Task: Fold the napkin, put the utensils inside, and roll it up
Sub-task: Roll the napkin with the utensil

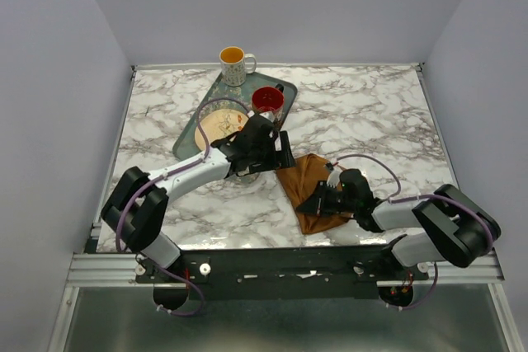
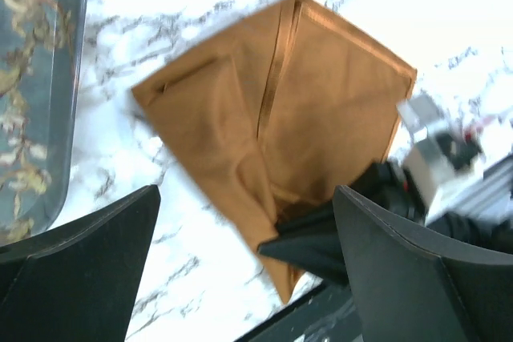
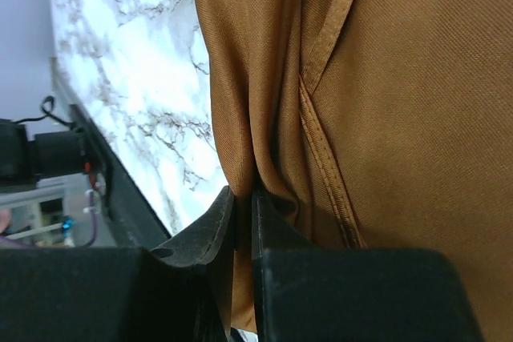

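Note:
The rust-brown napkin lies folded and bunched on the marble table right of the tray. It also shows in the left wrist view and fills the right wrist view. My right gripper lies low at the napkin's near edge, and its jaws are shut on a fold of the cloth. My left gripper hovers above the napkin's far left corner. Its fingers are wide apart and hold nothing. The right gripper's dark tip shows over the cloth's near corner. No utensils are in view.
A dark green patterned tray stands at the back left with a plate and a red cup on it. A mug stands behind it. The tray's edge shows in the left wrist view. The table's front rail is close by.

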